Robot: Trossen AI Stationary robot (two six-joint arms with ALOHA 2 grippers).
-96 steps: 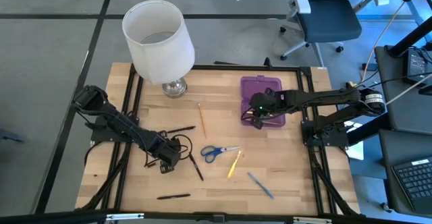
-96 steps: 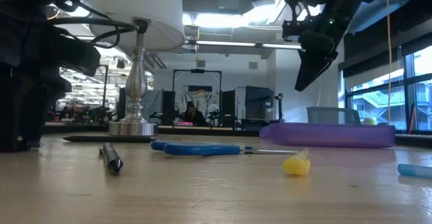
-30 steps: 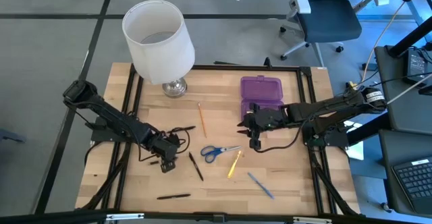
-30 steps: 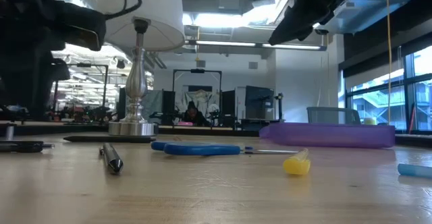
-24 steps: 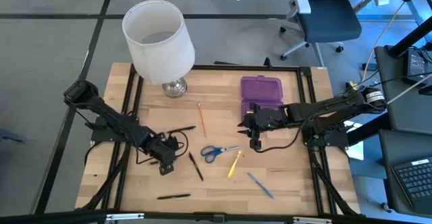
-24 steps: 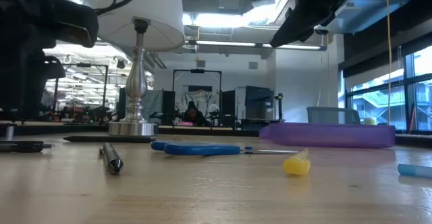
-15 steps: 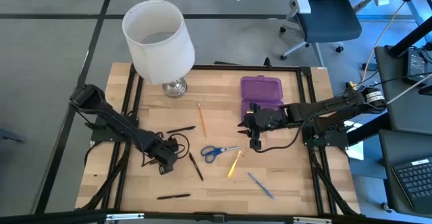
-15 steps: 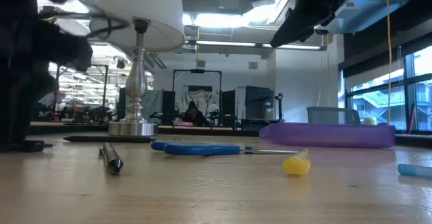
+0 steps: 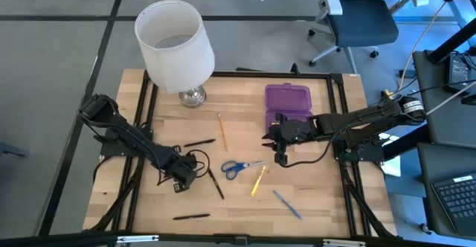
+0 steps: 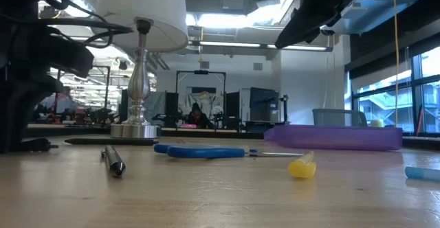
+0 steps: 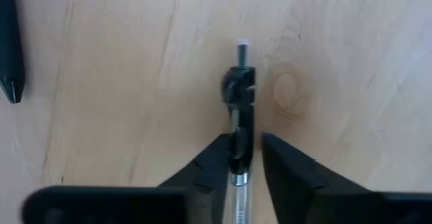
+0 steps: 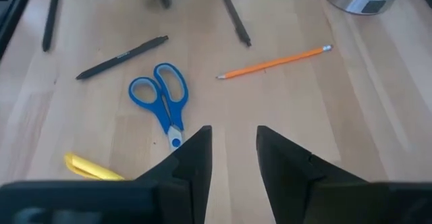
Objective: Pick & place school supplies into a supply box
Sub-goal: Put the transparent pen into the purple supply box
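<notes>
A thin black pen [image 11: 240, 92] lies on the wooden table [image 9: 312, 195], and my left gripper [image 11: 244, 148] is down over it at the near left, shut on its barrel. My right gripper [image 12: 233, 140] hovers open above the table with nothing between its fingers, just near of the purple supply box [image 9: 288, 102]. Below it lie blue-handled scissors [image 12: 165, 99], an orange pencil [image 12: 273, 62] and a yellow pencil [image 12: 91, 166]. A blue pen [image 9: 286, 204] and other black pens [image 9: 216, 184] lie flat across the middle of the table. My left gripper has the black pen's barrel [image 11: 241, 126] between its two fingers, a little behind one end of the pen. The fingers come from above, one on each long side. The pen lies flat on the table, its end [image 10: 42, 145] sticking out past the gripper.
A white-shaded lamp [image 9: 175, 46] on a metal foot stands at the far left. One black pen [image 9: 191, 217] lies near the front edge and another [image 9: 199, 143] lies far of my left gripper. An office chair [image 9: 361, 16] stands beyond the table.
My left gripper has moved only a little and is low over the black pen, which stays lying on the table.
</notes>
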